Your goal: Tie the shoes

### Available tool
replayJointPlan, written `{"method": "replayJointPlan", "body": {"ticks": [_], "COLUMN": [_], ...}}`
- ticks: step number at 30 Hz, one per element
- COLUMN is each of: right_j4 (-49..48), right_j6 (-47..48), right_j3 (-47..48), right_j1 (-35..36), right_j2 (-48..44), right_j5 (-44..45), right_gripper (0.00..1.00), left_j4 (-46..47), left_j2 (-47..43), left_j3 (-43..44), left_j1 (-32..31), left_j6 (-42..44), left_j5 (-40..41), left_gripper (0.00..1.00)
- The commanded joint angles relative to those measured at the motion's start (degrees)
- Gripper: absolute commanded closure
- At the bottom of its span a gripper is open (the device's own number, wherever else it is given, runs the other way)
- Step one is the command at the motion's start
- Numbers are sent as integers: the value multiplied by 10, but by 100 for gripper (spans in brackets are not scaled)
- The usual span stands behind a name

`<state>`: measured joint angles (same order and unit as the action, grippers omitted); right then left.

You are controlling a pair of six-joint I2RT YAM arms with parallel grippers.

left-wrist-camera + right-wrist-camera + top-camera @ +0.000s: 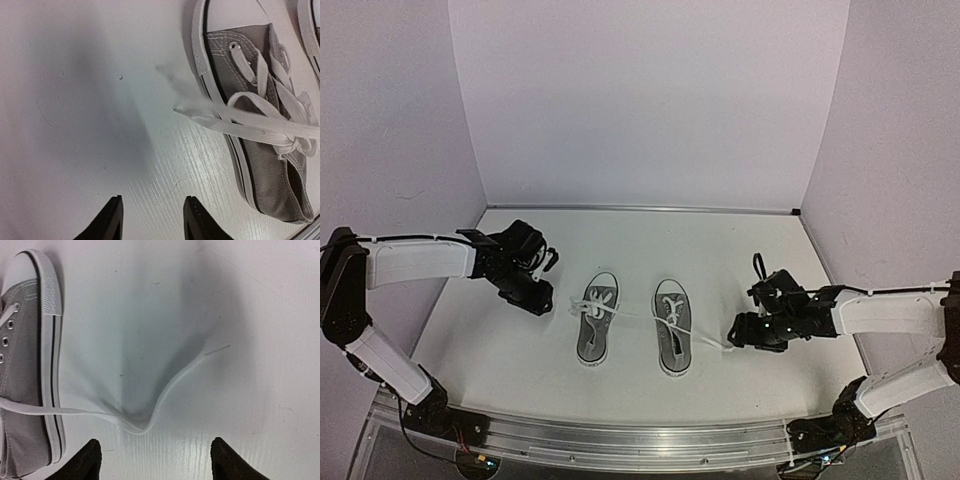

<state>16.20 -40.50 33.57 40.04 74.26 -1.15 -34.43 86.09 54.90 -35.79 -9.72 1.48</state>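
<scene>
Two small grey canvas sneakers stand side by side mid-table, toes away from me: the left shoe [596, 322] and the right shoe [672, 339]. The left shoe [265, 145] has a white lace knot [295, 145] and a loose lace end [200, 114] reaching over its sole onto the table. My left gripper [542, 300] is open and empty just left of that shoe, its fingertips [112, 215] over bare table. The right shoe [25, 370] trails a loose lace [150, 415] across the table. My right gripper [735, 333] is open and empty right above that lace.
The white table [650, 235] is enclosed by lavender walls at the back and both sides. A metal rail [640, 440] with the arm bases runs along the near edge.
</scene>
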Motion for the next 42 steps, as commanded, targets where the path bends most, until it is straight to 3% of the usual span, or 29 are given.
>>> {"method": "replayJointPlan", "body": {"ticks": [1, 7, 10, 14, 18, 21, 27, 34, 42], "right_j4": [10, 19, 19, 19, 24, 24, 24, 24, 24], "right_j6": [46, 130, 167, 193, 240, 251, 238, 220, 209], "right_j3": [64, 139, 175, 225, 264, 274, 253, 219, 199], "right_j1": [0, 0, 0, 0, 0, 0, 0, 0, -6], "right_j2": [-56, -104, -114, -98, -75, -65, -59, -65, -72], "right_j5": [33, 62, 73, 106, 62, 14, -40, -62, -57], "right_gripper": [24, 8, 2, 2, 2, 2, 2, 2, 2], "left_j4": [19, 24, 30, 80, 85, 59, 43, -14, -24], "left_j2": [-63, -99, -93, -88, -63, -32, 15, 122, 208], "left_j3": [30, 92, 129, 156, 190, 200, 177, 240, 295], "left_j1": [-9, -10, -10, -10, -12, -31, -117, -160, -178], "left_j6": [26, 68, 56, 53, 174, 229, 365, 468, 523], "left_j5": [5, 32, 31, 21, -125, -174, -152, -92, -83], "left_gripper": [44, 3, 0, 0, 0, 1, 2, 27, 43]}}
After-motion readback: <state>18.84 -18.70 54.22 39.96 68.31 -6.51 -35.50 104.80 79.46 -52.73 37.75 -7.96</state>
